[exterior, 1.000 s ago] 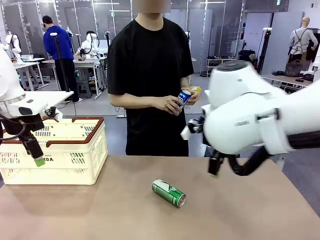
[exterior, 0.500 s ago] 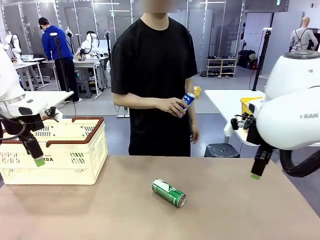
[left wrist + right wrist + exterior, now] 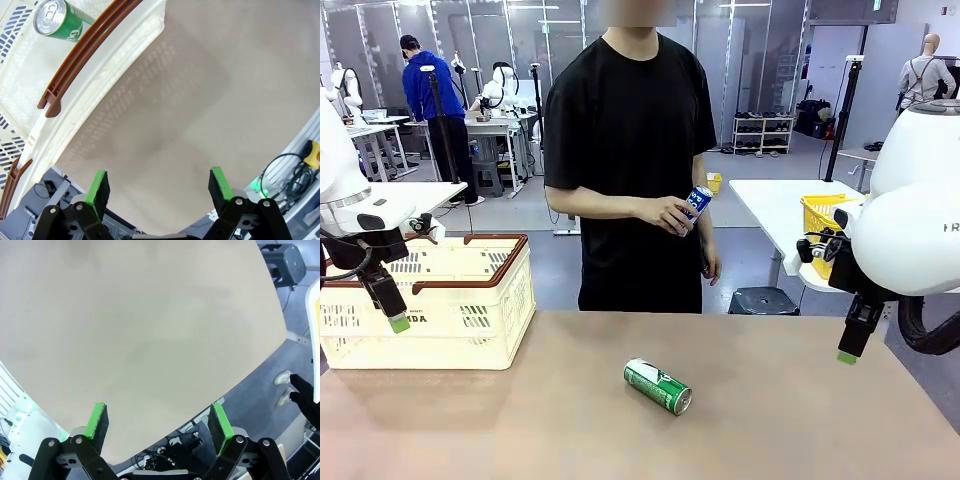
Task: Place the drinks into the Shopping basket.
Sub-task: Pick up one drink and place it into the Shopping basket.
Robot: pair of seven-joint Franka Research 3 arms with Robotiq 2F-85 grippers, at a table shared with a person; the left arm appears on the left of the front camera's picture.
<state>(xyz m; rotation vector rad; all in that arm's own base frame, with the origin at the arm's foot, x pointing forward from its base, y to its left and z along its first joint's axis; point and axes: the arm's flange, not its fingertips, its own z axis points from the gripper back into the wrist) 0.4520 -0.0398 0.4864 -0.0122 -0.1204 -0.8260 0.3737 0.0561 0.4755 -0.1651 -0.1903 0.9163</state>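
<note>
I see a grey floor [image 3: 510, 215] at mid-left, glass partitions [image 3: 740, 45] across the top, a white table [image 3: 765, 200] at right, and a dark stool [image 3: 762, 300] beneath it.

Left arm [image 3: 342, 180]: enters from the left, white housing high, wrist bent downward. Left claw [image 3: 395, 318]: black fingers hang down, tilted slightly toward the middle. Left pads [image 3: 98, 186], green, stand wide apart, jaws fully spread and gripping nothing.

Right arm [image 3: 910, 235]: enters from the right, bulky white joint raised, wrist turned down. Right claw [image 3: 848, 350]: fingers point down, green tip lowest. Right pads [image 3: 97, 421], green, likewise stand wide apart, jaws fully spread and gripping nothing.
</note>
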